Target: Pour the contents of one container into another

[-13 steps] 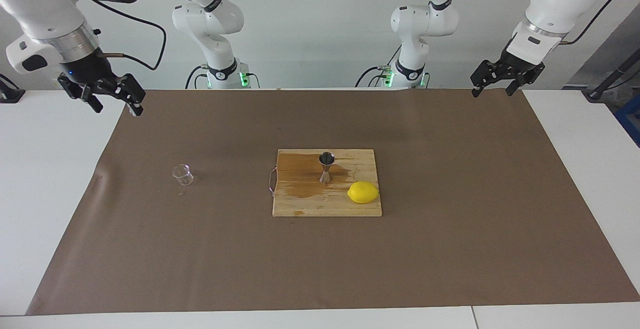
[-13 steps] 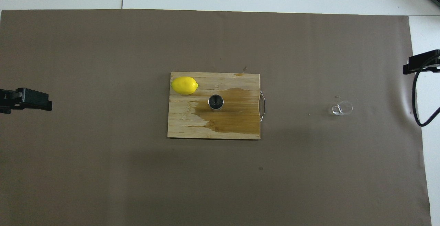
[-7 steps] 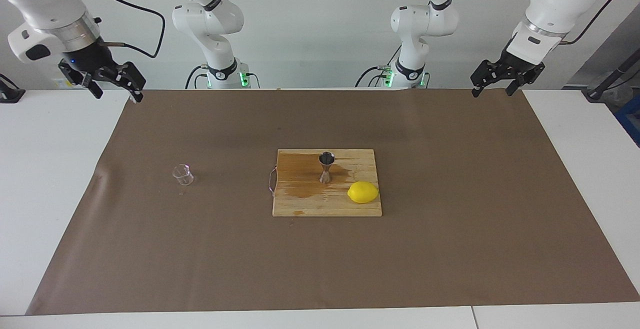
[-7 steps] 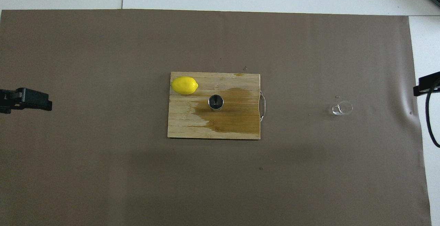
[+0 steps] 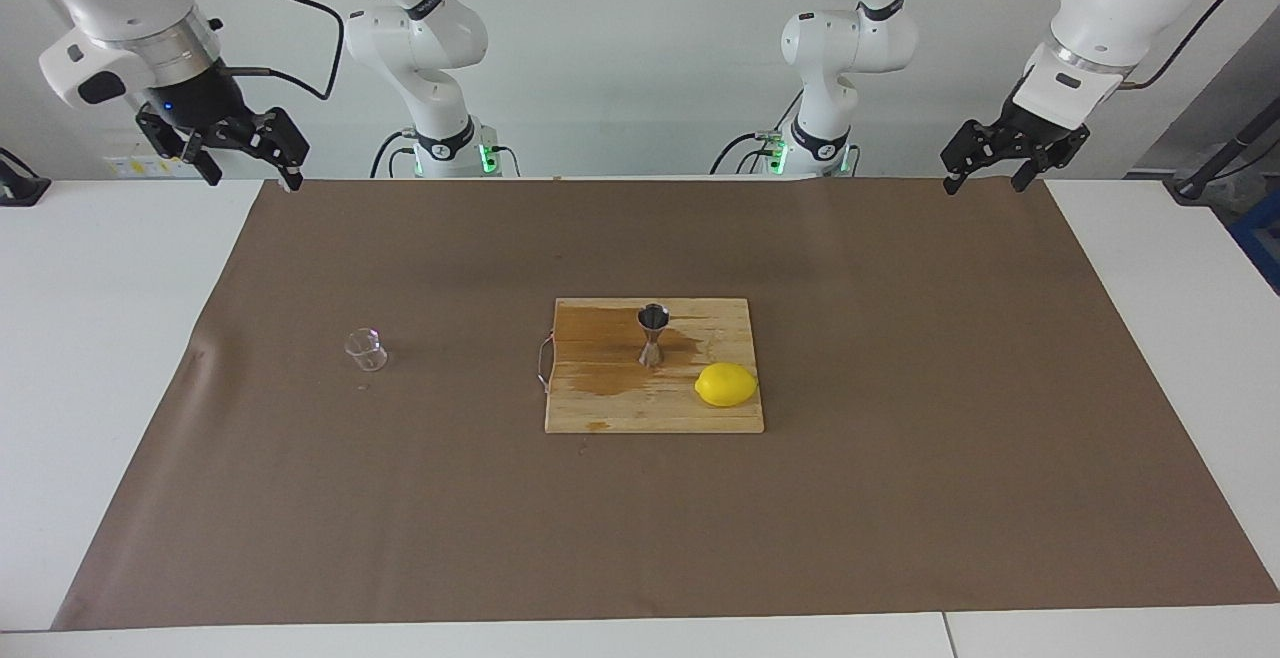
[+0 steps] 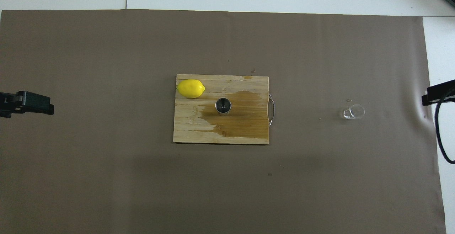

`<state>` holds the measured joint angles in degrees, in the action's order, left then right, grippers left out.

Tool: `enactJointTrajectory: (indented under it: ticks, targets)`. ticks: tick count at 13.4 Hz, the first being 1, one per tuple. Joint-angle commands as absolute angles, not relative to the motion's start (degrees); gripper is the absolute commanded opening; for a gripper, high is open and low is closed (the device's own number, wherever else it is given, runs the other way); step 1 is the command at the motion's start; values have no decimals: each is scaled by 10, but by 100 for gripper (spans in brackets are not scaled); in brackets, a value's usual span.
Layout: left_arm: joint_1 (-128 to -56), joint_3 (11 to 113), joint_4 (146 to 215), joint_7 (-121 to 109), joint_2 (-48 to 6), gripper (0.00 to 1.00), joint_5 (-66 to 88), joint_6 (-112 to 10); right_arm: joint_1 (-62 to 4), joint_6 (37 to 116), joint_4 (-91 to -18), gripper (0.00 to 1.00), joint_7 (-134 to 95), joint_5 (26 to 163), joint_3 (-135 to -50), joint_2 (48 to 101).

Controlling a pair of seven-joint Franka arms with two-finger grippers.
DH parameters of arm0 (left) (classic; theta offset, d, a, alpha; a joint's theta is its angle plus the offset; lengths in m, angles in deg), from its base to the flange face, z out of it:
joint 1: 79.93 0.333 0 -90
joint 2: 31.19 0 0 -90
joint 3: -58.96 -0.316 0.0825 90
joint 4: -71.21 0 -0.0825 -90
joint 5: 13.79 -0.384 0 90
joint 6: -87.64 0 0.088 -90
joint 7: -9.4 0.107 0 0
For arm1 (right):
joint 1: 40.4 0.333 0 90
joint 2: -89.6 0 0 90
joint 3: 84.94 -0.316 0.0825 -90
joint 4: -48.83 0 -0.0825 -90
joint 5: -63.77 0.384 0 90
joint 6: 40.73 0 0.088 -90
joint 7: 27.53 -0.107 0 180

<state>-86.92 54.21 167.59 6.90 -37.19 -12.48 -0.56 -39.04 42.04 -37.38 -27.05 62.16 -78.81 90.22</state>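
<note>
The tiny clear glass cup [image 5: 366, 349] stands upright on the brown paper toward the right arm's end of the table; it also shows in the overhead view [image 6: 353, 112]. The steel jigger [image 5: 653, 335] stands upright on the wooden cutting board [image 5: 600, 413], in a dark wet patch; from overhead its open top [image 6: 223, 106] shows. My right gripper [image 5: 253, 178] hangs open and empty by the middle of the paper's short edge at the cup's end, well away from the cup. My left gripper [image 5: 985, 185] waits open and empty by the middle of the paper's opposite short edge.
A yellow lemon [image 5: 726, 384] lies on the board's corner farther from the robots, toward the left arm's end [image 6: 191, 88]. The board [image 6: 188, 131] has a metal handle facing the cup. Brown paper [image 5: 900, 498] covers most of the white table.
My right gripper has risen and drawn back toward the robots' edge of the paper. The left arm, cup, jigger and lemon have not moved.
</note>
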Motion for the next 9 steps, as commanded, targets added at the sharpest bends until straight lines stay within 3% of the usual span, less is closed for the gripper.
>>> enactJointTrajectory:
  ticks: [1,9]
  targets:
    - [-870,542,1690,70,-387,100,-134,-5,-386,412,-385,100,-266,612,-791,909]
    - [-869,542,1690,71,-387,100,-134,-5,-387,414,-376,100,-270,620,-791,907]
